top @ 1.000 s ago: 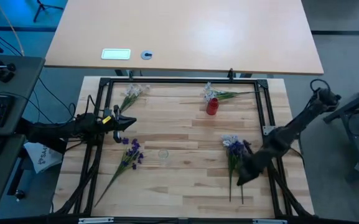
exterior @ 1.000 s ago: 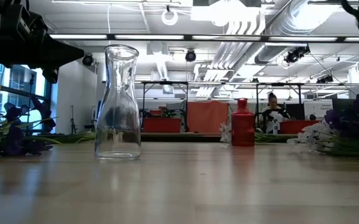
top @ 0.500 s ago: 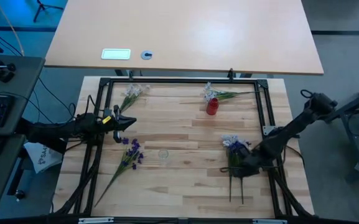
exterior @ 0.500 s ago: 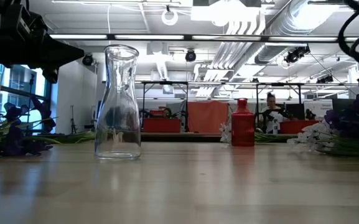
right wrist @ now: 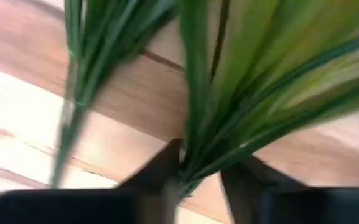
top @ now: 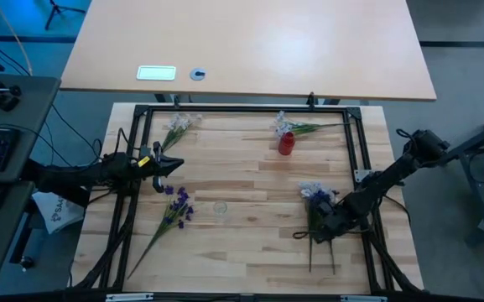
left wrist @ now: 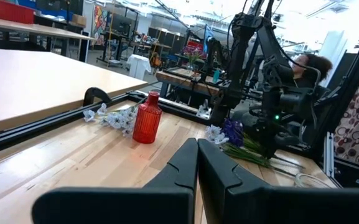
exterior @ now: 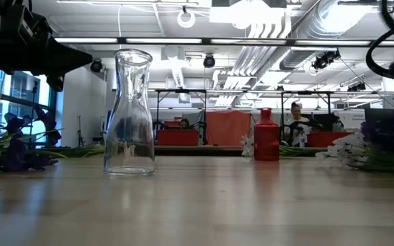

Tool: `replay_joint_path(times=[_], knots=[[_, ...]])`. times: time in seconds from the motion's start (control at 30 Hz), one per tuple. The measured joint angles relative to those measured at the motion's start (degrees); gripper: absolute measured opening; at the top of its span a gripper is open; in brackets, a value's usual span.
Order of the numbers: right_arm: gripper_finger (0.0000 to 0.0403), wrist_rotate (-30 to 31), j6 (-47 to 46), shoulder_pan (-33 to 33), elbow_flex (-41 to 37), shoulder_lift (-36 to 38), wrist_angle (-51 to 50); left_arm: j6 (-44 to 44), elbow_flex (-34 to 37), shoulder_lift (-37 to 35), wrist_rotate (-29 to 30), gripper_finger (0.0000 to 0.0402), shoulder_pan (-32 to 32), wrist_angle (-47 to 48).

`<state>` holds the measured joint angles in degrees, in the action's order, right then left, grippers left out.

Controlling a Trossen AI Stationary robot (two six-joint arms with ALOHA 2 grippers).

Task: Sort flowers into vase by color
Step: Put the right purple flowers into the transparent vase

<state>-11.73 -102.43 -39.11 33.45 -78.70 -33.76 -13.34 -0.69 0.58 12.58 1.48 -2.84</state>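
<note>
My right gripper point(top: 319, 233) is open, low over the green stems point(right wrist: 198, 124) of a white and purple flower bunch point(top: 315, 198) lying at the table's right. Its fingers point(right wrist: 162, 167) stand on either side of the stems. My left gripper point(top: 173, 164) is shut and empty, held above the table's left side. A purple sprig point(top: 174, 208) lies near it and a white sprig point(top: 179, 124) lies at the far left. The red vase point(top: 286, 143) stands upright at the far middle, with a white sprig point(top: 299, 127) lying behind it. My right gripper comes at the bunch's stems point(right wrist: 188, 168) from above, its fingers across them, one on each side. The stems lie on the table. I cannot tell whether the fingers touch them.
A clear glass carafe point(exterior: 130, 113) stands upright at the table's middle; it also shows in the high view point(top: 220, 206). A black frame point(top: 242, 109) runs around the wooden table top. Bare wood lies between the carafe and the right bunch.
My right gripper has gone down onto the stems of the right bunch and a little toward the table's far edge. The purple flower's stem in that bunch has shifted a little to the right; the other flowers have stayed where they were.
</note>
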Motion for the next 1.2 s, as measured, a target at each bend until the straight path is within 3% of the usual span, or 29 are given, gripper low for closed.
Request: replay_joint_path(times=[0.07, 0.17, 0.27, 0.43, 0.6, 0.67, 0.73, 0.83, 1.03, 1.1, 1.2], knots=[[0.0020, -0.50, 3.26, -0.92, 2.14, 3.01, -6.05, 0.00, -0.02, 0.00, -0.02, 0.0000, 0.00, 0.03], [0.0023, -0.56, 4.15, -2.28, 6.69, 8.28, -12.51, 0.00, -0.02, 0.00, 0.00, 0.0000, 0.01, 0.02], [0.0009, 3.59, 6.19, -3.30, 11.40, 14.26, -19.42, 0.01, -0.02, 0.02, -0.02, 0.0000, 0.01, 0.15], [0.0009, 16.76, 13.63, -3.27, 17.29, 22.77, -21.00, 0.01, -0.02, 0.00, 0.00, 0.0000, 0.01, 0.09], [0.0005, 33.72, 26.63, -2.72, 17.06, 26.67, -15.95, 0.01, -0.02, 0.00, -0.02, 0.0000, 0.00, 0.05], [0.0005, 35.49, 33.94, -0.81, 15.43, 26.45, -12.78, 0.00, -0.02, 0.00, 0.00, 0.0000, 0.01, 0.09], [0.0004, 33.94, 41.98, 2.40, 12.96, 25.86, -5.41, 0.00, -0.02, 0.00, 0.00, 0.0000, 0.00, 0.03], [0.0003, 27.57, 55.35, 8.41, 7.50, 23.54, 13.26, 0.00, -0.02, 0.00, -0.02, 0.0000, 0.02, 0.05], [0.0003, 20.37, 76.98, 19.98, 1.61, 13.45, 48.96, 0.00, -0.02, 0.00, -0.02, 0.0000, 0.00, 0.03], [0.0003, 18.74, 80.81, 23.70, 1.50, 9.21, 59.35, 0.00, -0.02, 0.00, 0.00, 0.0000, 0.02, 0.03], [0.0003, 11.69, 83.07, 27.86, 3.56, 2.09, 73.65, 0.02, -0.02, 0.00, -0.01, 0.0000, 0.01, 0.03]])
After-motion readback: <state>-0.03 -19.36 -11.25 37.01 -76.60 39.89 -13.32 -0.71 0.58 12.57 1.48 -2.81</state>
